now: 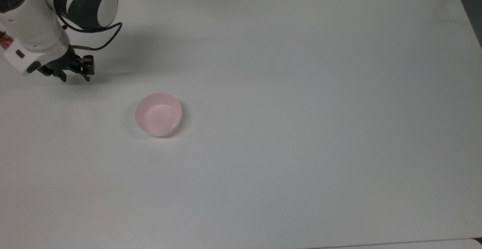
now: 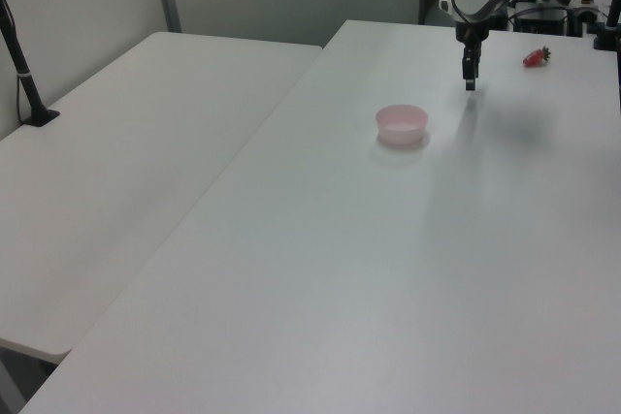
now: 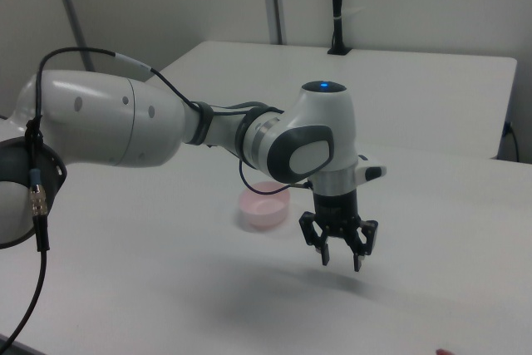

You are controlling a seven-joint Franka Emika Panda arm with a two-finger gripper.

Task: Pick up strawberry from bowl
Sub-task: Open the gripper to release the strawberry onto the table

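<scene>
Gripper [image 3: 342, 257] hangs above the white tabletop [image 1: 301, 128], fingers pointing down, spread apart, nothing between them. Right view shows the gap between the two black fingers plainly; top view agrees, with the gripper [image 1: 75, 75] near the top view's left edge. Left view: gripper [image 2: 470, 79] above the tabletop's far part, its shadow on the surface beneath.

Arm [image 3: 166, 126] white with grey joints, a black cable looping off the wrist; blue light on the wrist housing in the right view and the top view.

Bowl [image 1: 158, 114], pale pink, sits upright on the tabletop, well apart from the gripper, toward the top view's lower right of it. Inside of the bowl bare. In the left view the bowl [image 2: 402, 124] lies to the left view's left of the gripper and nearer the camera. In the right view the bowl [image 3: 264, 206] is partly behind the wrist.

Strawberry [image 2: 536, 57] lies on the tabletop, outside the bowl, beyond the gripper toward the left view's right edge. Red body, dark green cap at the left view's right end; long axis runs roughly left to right in the left view, slightly tilted. Only a red sliver at the top view's left edge, beside the arm; identity there not certain.

Second white table [image 2: 126, 143] adjoins on the left view's left, with a black post [image 2: 21, 65] standing on it. Dark equipment sits past the far edge.
</scene>
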